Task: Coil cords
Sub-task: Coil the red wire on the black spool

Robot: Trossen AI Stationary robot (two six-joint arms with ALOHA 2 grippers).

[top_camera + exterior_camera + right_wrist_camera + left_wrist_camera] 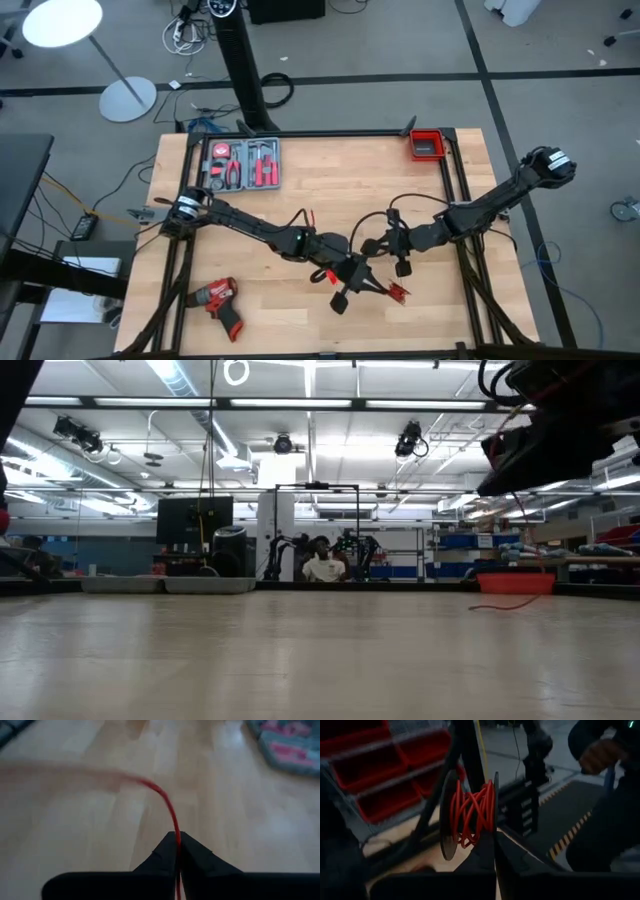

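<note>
Pinched between the right pincer's (177, 836) two dark fingertips, the red wire (170, 810) arcs away over the pale wood of the desk (90, 820) and blurs out farther on. In the left wrist view the same red wire (472, 815) is wound in loose turns on a small spool with dark round flanges (449, 822), and the left pincer (495, 837) is pressed together right at the spool's edge, touching it; whether it grips the flange or the wire I cannot tell.

From overhead, both pincers meet just below the middle of the desk, toward six o'clock. The left pincer (340, 272) comes in from nine o'clock, the right pincer (392, 246) from three o'clock, and the spool of red wire is held up in the air at the left pincer's tips. A thin black cable (395, 208) loops up over the right arm near the centre.

Farther out, a grey tool case with red-handled tools (242, 165) sits at eleven o'clock, a small red bin (427, 145) at one o'clock, and a red drill (218, 300) at seven o'clock, all well apart from the pincers.

Across the desk at table height, a person in a white top (325, 567) sits in the room behind.
</note>
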